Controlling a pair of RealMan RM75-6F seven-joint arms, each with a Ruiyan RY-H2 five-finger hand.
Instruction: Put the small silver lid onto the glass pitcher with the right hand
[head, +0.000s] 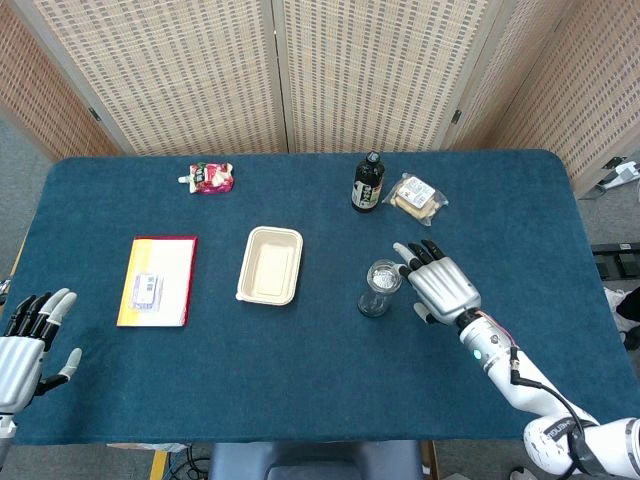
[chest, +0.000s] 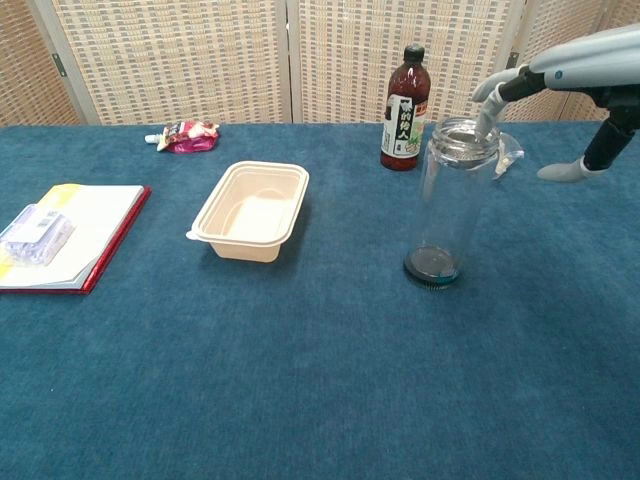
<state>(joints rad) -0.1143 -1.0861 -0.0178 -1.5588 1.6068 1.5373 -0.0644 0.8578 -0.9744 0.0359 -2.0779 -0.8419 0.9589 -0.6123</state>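
Woven screens are backing a blue-clothed table (head: 300, 390) in the head view, where the tall clear glass pitcher (head: 379, 290) is standing upright beside the right hand (head: 440, 285), fingers spread, holding nothing. A cream rectangular tray (head: 269, 265) is lying empty. The left hand (head: 25, 345) is resting open.

In the chest view, the small silver lid (chest: 462, 135) is seated on the pitcher's mouth.
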